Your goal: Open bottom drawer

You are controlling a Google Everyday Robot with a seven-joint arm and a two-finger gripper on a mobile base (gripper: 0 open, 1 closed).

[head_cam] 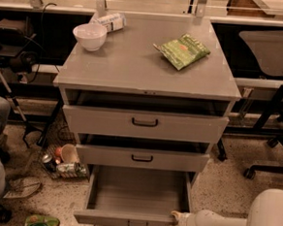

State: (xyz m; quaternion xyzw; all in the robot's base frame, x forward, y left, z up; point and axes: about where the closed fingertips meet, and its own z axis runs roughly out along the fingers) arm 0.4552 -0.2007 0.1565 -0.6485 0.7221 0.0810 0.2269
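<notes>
The tool (pixel 176 225) sits at the front right corner of the bottom drawer (pixel 137 193), which is already open; its jaws are opening.

You will find no text, brand or number you can read here: the print on the green packet (pixel 182 50) and the label on the lying bottle (pixel 109 21), both on the table (pixel 134 70), are illegible. Your tool (pixel 175 225) sits at the right end of the bottom drawer (pixel 136 195) front.
</notes>
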